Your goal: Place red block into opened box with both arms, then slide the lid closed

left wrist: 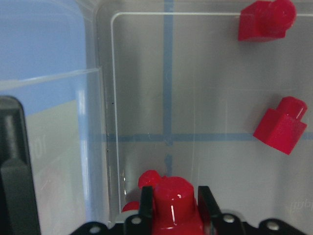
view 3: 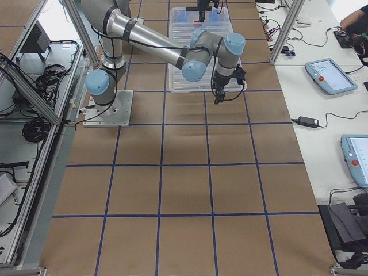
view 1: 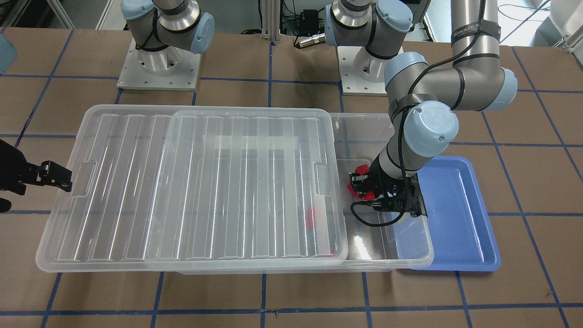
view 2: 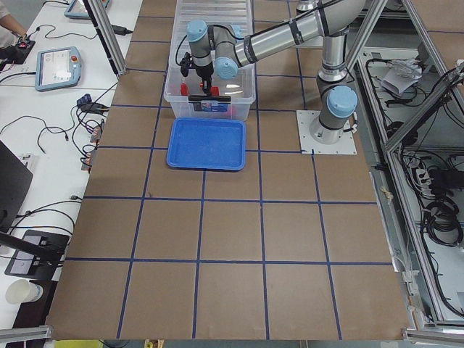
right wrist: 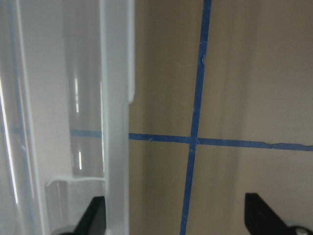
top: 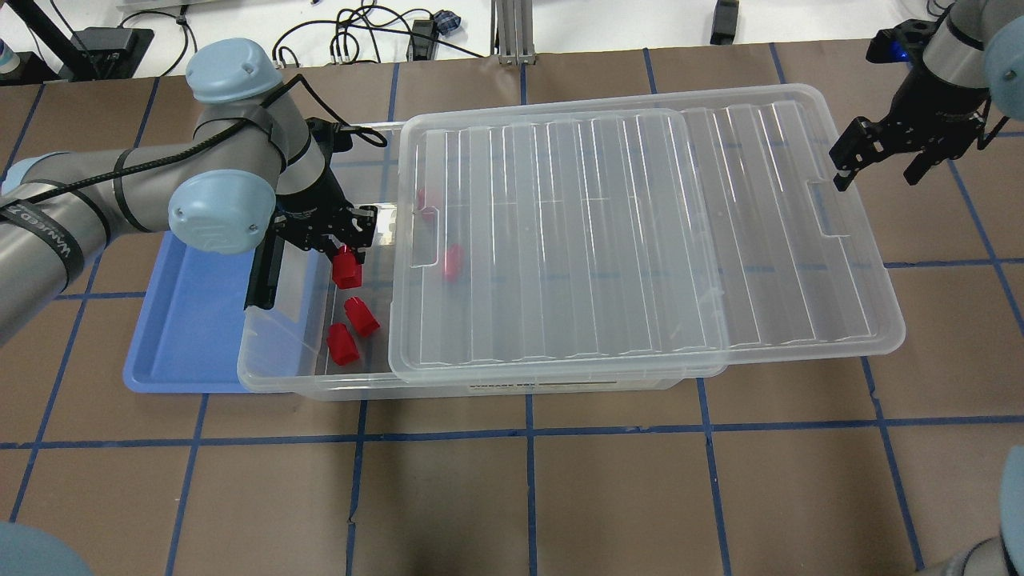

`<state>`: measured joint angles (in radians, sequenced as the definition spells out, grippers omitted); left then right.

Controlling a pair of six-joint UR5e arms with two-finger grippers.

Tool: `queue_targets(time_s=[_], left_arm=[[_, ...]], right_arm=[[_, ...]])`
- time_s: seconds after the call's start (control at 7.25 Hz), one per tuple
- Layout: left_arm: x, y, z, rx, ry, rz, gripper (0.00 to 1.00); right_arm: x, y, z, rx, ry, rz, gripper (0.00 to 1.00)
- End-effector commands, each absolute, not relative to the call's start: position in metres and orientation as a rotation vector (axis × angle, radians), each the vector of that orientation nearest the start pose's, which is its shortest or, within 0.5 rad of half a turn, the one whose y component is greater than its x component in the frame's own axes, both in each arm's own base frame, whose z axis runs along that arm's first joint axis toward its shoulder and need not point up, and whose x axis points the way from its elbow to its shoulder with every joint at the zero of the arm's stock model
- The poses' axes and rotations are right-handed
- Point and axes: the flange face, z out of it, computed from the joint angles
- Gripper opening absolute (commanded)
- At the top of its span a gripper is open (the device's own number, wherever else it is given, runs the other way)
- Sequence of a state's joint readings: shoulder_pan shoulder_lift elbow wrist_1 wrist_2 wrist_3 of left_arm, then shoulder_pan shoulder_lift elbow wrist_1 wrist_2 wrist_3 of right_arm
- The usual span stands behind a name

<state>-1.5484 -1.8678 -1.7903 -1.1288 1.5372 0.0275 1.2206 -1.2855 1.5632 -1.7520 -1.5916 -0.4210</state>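
Observation:
My left gripper [top: 347,256] is shut on a red block [top: 346,274] and hangs over the uncovered left end of the clear box [top: 276,382]. In the left wrist view the red block [left wrist: 172,203] sits between the black fingers [left wrist: 145,201] above the box floor. The ribbed lid [top: 640,232] lies on the box, shifted right and overhanging its right end. My right gripper [top: 877,164] is open at the lid's right short end. In the right wrist view, the lid's rim [right wrist: 117,98] runs just inside one of its fingers [right wrist: 95,216].
Two loose red blocks [top: 362,314] [top: 342,346] lie on the box floor, and two more [top: 453,262] [top: 424,200] show through the lid. A shallow blue tray [top: 192,320] sits against the box's left end. Both arm bases [view 1: 159,68] are bolted at the table's robot side.

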Motion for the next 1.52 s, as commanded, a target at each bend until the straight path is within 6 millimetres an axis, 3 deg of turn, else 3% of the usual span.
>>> queue_targets(time_s=[0.0,0.41,0.55,0.69,0.97,1.38], left_arm=[[-0.125,-0.564,0.245,0.014,3.177,0.057,0.0],[-0.128,-0.567,0.234,0.026,3.179,0.047,0.0],[-0.128,-0.567,0.233,0.023,3.176,0.052,0.69],[-0.127,-0.572,0.238,0.007,3.174,0.031,0.97],[-0.127,-0.577,0.271,0.006,3.174,-0.052,1.0],[-0.129,-0.581,0.348,0.013,3.17,-0.037,1.0]], right_arm=[[-0.082,-0.596,0.356,-0.113,3.139,0.148,1.0],[-0.083,-0.597,0.354,-0.126,3.151,0.128,1.0],[-0.083,-0.597,0.354,-0.126,3.151,0.127,1.0],[-0.084,-0.597,0.355,-0.123,3.152,0.125,1.0],[-0.082,-0.597,0.371,-0.104,3.163,0.092,1.0],[-0.077,-0.587,0.417,-0.105,3.181,0.021,1.0]])
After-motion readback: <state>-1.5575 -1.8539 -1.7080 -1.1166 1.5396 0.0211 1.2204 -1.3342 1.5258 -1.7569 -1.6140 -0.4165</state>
